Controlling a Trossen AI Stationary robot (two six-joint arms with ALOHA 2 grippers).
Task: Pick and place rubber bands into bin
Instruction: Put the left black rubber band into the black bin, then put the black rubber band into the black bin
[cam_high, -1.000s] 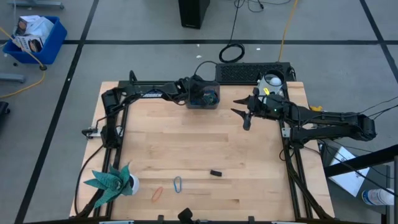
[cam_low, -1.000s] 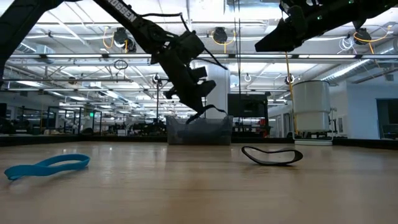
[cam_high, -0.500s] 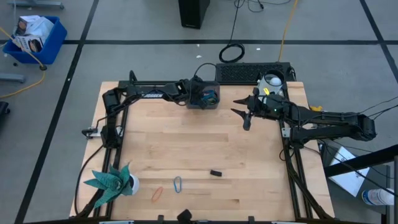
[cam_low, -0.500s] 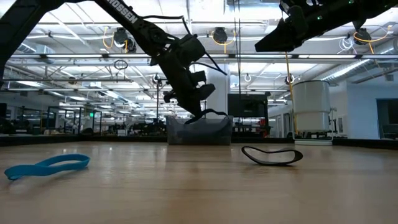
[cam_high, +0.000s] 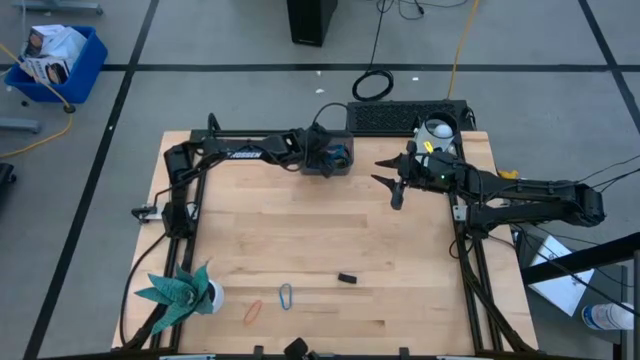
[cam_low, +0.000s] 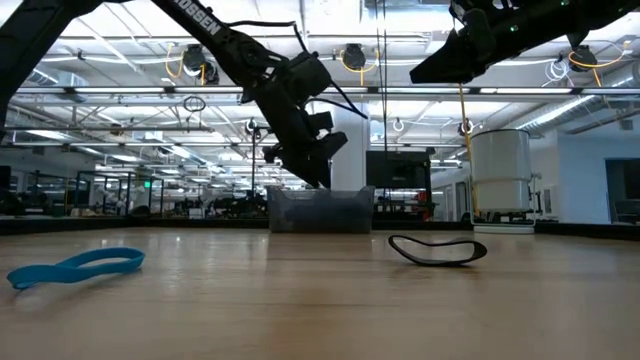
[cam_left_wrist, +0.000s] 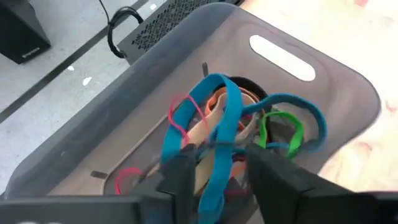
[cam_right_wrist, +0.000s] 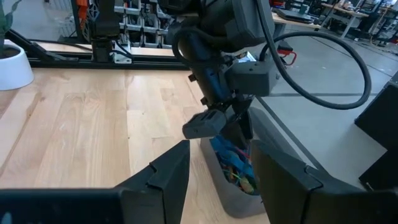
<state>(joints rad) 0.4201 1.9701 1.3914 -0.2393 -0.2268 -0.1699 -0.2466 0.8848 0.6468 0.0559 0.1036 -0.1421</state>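
Observation:
The bin (cam_high: 328, 161) stands at the table's far edge, near the middle. It holds a heap of rubber bands (cam_left_wrist: 214, 124) in blue, pink, orange, tan and green. My left gripper (cam_left_wrist: 217, 180) hovers open just above this heap, with a blue band lying below the gap; in the low view it (cam_low: 318, 178) points down into the bin (cam_low: 320, 210). My right gripper (cam_high: 388, 180) waits open and high to the right of the bin, with nothing between its fingers (cam_right_wrist: 217, 180). A blue band (cam_high: 286, 296) and an orange band (cam_high: 252, 311) lie flat near the table's front edge.
A small black thing (cam_high: 347, 278), a flat loop in the low view (cam_low: 437, 250), lies right of the two bands. A plant in a white pot (cam_high: 185, 290) stands at the near left corner. A black perforated panel and a white cylinder (cam_high: 436, 130) are at the far right.
My left gripper has opened above the bin. The black band that hung from its fingertips has dropped and no longer shows below them.

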